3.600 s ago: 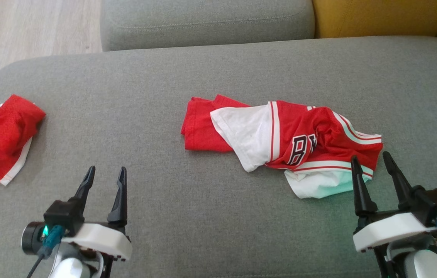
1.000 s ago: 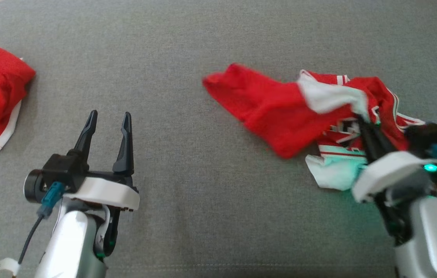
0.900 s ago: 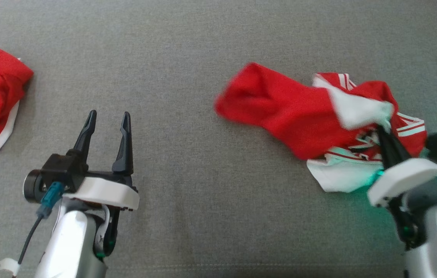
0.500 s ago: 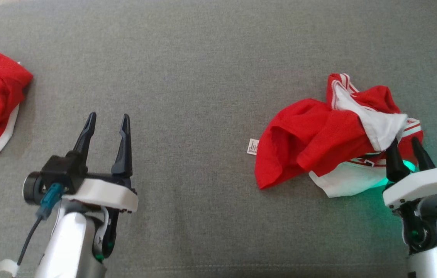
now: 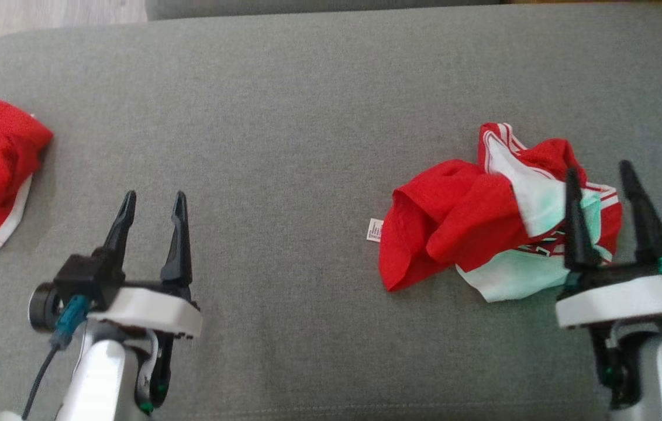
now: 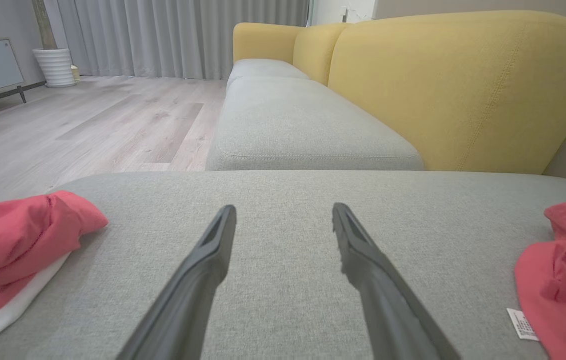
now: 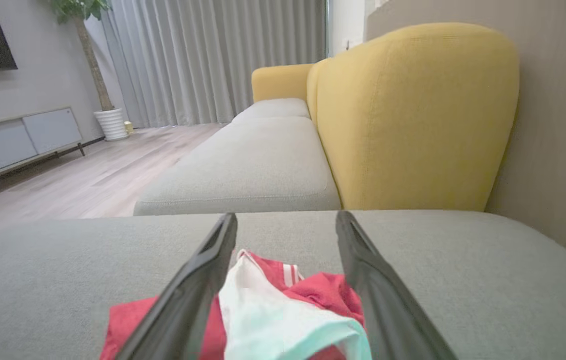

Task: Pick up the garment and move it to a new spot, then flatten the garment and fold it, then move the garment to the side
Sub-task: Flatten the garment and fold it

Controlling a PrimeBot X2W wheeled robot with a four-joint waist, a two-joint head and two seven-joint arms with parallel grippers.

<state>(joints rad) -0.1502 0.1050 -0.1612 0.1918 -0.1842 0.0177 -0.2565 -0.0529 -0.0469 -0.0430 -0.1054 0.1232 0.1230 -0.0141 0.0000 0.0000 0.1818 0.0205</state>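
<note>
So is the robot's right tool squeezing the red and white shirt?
No, the right tool is open, spread wide over the crumpled garment without pinching it.

Left claw (image 5: 151, 202), right claw (image 5: 597, 171) both spread (fingers up).
</note>
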